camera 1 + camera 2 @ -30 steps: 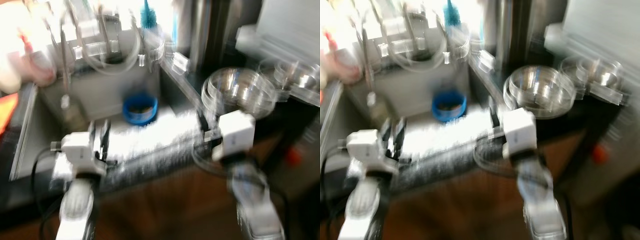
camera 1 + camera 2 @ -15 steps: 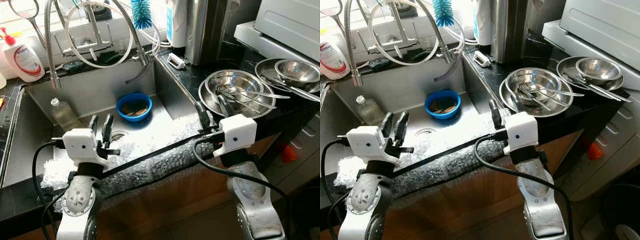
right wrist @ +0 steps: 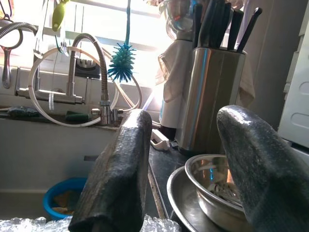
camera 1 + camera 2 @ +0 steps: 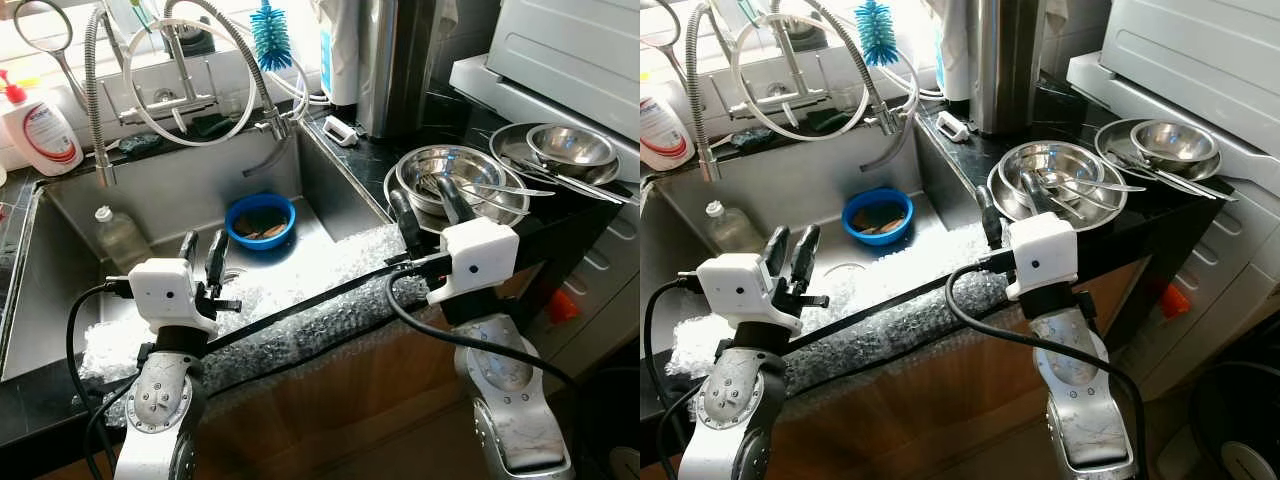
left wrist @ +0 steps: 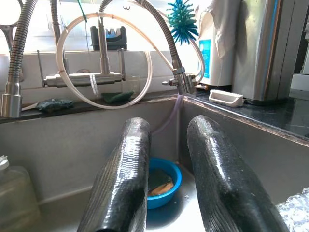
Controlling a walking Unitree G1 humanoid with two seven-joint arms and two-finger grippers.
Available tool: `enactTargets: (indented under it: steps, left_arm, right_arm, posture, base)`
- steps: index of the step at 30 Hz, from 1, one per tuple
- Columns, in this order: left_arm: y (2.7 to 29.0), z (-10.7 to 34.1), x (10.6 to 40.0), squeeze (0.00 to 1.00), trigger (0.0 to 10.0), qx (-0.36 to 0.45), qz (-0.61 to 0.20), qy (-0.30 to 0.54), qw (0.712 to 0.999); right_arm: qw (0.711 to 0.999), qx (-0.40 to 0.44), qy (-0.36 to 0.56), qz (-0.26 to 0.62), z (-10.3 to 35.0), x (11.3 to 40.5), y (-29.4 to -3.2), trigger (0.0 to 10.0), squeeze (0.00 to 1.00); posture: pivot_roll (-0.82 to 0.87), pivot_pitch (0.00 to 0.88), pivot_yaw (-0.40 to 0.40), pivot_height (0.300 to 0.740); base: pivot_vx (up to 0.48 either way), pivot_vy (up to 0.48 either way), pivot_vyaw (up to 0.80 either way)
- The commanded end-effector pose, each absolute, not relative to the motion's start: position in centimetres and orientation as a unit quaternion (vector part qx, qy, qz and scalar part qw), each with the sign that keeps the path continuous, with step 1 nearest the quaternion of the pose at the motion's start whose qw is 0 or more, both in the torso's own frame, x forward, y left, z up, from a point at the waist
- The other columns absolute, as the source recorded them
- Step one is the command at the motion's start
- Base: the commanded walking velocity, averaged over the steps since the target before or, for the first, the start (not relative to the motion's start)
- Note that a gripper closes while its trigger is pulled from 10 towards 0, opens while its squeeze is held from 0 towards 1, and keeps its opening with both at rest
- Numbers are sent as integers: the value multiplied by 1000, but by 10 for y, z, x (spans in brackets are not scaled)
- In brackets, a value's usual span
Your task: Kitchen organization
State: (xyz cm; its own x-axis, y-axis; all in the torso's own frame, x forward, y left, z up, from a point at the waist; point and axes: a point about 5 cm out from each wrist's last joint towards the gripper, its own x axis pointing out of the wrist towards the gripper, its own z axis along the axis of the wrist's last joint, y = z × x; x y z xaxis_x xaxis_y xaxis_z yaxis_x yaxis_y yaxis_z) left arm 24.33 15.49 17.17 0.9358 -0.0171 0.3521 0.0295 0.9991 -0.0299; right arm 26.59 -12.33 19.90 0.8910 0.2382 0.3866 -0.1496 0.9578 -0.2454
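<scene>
A blue bowl [image 4: 260,218] with food scraps sits on the floor of the steel sink [image 4: 70,290]. On the black counter to the right lies a stack of steel bowls [image 4: 460,185] holding cutlery. My left gripper [image 4: 203,243] hovers open over the sink's front part, pointing toward the blue bowl [image 5: 166,181]. My right gripper [image 4: 420,198] is open just in front of the stacked bowls [image 3: 207,188], near the counter's front edge. Nothing is between either pair of fingers.
Bubble wrap [image 4: 300,300] covers the sink's front rim. A plastic bottle [image 4: 120,238] stands in the sink at the left. A coiled faucet [image 4: 180,80], blue brush [image 4: 268,35], soap bottle [image 4: 40,125], knife block [image 4: 395,60], another steel dish set [image 4: 565,150] and white appliance [image 4: 570,50] surround it.
The picture was blurred a second ago and is sharp now; the camera has shifted slightly. Both arms hold the same pose with fingers open.
</scene>
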Motion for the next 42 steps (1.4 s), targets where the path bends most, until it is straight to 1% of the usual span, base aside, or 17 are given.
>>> enactTargets:
  steps: [1,3,4,7,12,15,22,23,24,25,32,39,42]
  left_arm:
    - [156,171,244,0,10000,-14,-11,-177,984]
    - [155,171,244,0,10000,-14,-10,-178,984]
    - [155,169,245,0,10000,-13,-11,-175,984]
    - [155,168,245,0,10000,-13,-13,-173,985]
    - [154,169,245,0,10000,-13,-14,-174,985]
    - [156,167,246,0,10000,-12,-16,-171,985]
    - [154,166,247,0,10000,-13,-21,-170,985]
    - [154,166,247,0,10000,-13,-22,-170,985]
    - [154,166,247,0,10000,-13,-22,-170,985]
    - [154,166,247,0,10000,-13,-22,-170,985]
    - [154,166,247,0,10000,-13,-22,-170,985]
    - [153,160,246,0,10000,-15,-21,-158,987]
    - [154,160,246,0,10000,-13,-19,-158,987]
  right_arm:
    - [964,-103,-223,101,207,264,-122,10000,0]
    - [968,-96,-216,88,205,264,-125,10000,0]
    - [973,-65,-217,44,210,265,-137,10000,1000]
    - [975,-51,-217,-3,213,266,-148,10000,1000]
    - [975,-49,-215,-12,213,266,-150,10000,1000]
    - [975,-46,-216,-38,218,263,-161,10000,1000]
    - [975,-42,-217,-38,221,262,-160,10000,1000]
    - [975,-42,-214,-35,219,261,-159,10000,408]
    - [976,-42,-211,-33,218,261,-158,10000,408]
    - [977,-43,-204,-30,215,259,-157,10000,0]
    - [979,-41,-199,-30,214,258,-157,10000,0]
    - [985,-36,-159,-51,199,257,-164,10000,0]
    - [986,-33,-156,-53,198,258,-165,10000,0]
  posture:
    - [-155,47,66,740]
    - [-156,49,65,740]
    - [-158,53,74,740]
    - [-158,54,75,740]
    - [-158,54,75,740]
    - [-164,48,82,740]
    - [-166,37,83,740]
    - [-165,36,83,740]
    - [-165,35,82,740]
    - [-164,34,82,740]
    - [-163,36,81,740]
    - [-162,50,76,740]
    - [-163,53,76,740]
  base:
    - [0,0,0]
    - [0,0,0]
    - [0,0,0]
    - [0,0,0]
    - [0,0,0]
    - [0,0,0]
    - [0,0,0]
    - [0,0,0]
    - [0,0,0]
    - [0,0,0]
    - [0,0,0]
    - [0,0,0]
    - [0,0,0]
